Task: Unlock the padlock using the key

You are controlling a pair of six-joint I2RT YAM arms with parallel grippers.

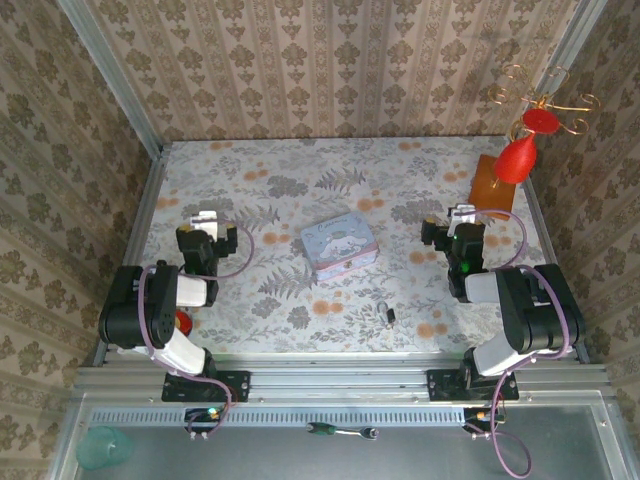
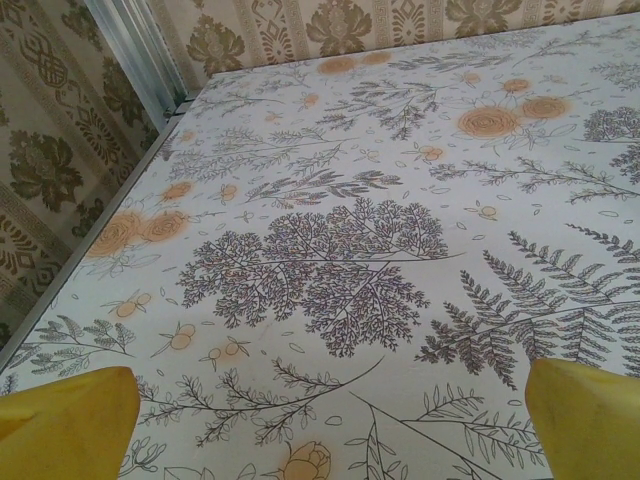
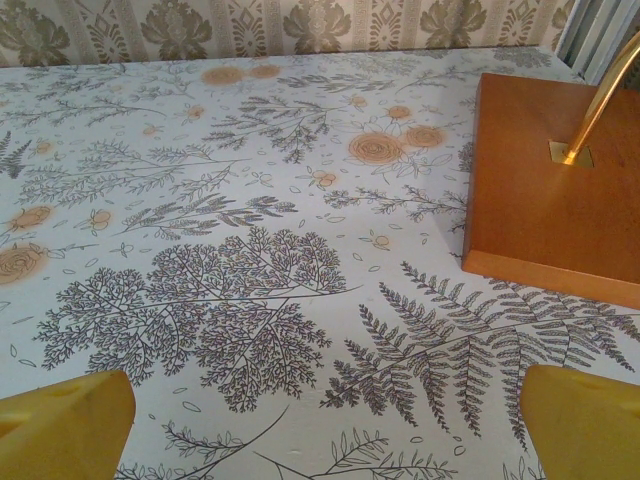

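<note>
Flanking the tin (image 1: pixel 339 245), left gripper (image 1: pixel 206 218) and right gripper (image 1: pixel 462 213) gape; padlock (image 1: pixel 387 312) lies nearby.

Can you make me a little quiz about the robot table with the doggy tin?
1. True or false: the tin sits on the table, between the left gripper and the right gripper.
2. Where is the padlock? A) on the table, nearer its front edge than the tin; B) inside the tin; C) held in a gripper.
3. Fill in the gap: both grippers are ____ and hold nothing.
Key: 1 true; 2 A; 3 open.
</note>
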